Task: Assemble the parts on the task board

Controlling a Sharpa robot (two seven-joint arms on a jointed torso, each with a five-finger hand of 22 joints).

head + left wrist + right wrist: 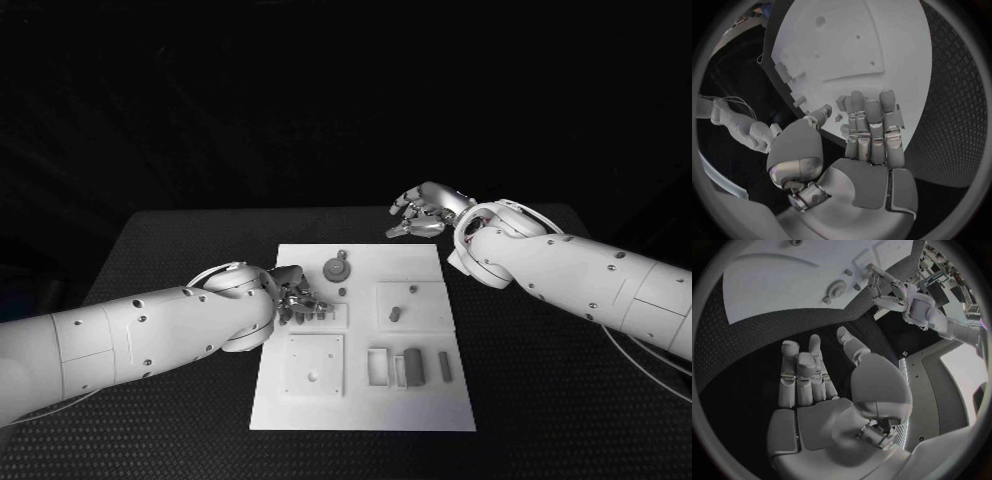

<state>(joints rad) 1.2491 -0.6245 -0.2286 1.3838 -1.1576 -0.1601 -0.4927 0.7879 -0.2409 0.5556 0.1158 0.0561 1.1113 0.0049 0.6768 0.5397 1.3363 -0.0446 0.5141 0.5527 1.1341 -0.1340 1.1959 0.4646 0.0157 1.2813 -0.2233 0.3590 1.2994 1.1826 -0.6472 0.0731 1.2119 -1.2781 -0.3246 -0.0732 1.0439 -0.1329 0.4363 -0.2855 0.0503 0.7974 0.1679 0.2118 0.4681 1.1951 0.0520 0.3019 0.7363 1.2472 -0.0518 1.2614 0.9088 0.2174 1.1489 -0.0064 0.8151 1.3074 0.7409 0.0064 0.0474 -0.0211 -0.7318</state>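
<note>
1. The round part (336, 268) lies flat on the far-left area of the board (433, 400), with a short post just beyond it; the round part's axis stands upright
2. A small peg (395, 314) sits in the raised square block (414, 305) right of centre; its long axis runs near to far, slightly slanted. Whether it is fully seated cannot be told
3. Dark bars (414, 366) lie beside the white trays at the near right of the board, long axes running near to far, side by side
4. The square plate (312, 364) at the near left lies flat with a small hole near its middle
5. The left hand (293, 296) is at the board's left edge, fingers over a small block there. In the left wrist view the left hand (870, 132) has straight, close-set fingers and nothing visibly between them; whether fingertips touch a part cannot be told
6. The right hand (426, 212) hovers beyond the far edge of the board, well apart from all parts, fingers loosely curled and holding nothing; the right wrist view shows the palm (826, 410) bare
7. Judgement: the step in hand is a pick at the left edge. Bring thumb and finger to opposite sides of the small piece, close squarely, and lift straight up to avoid tilting it
</note>
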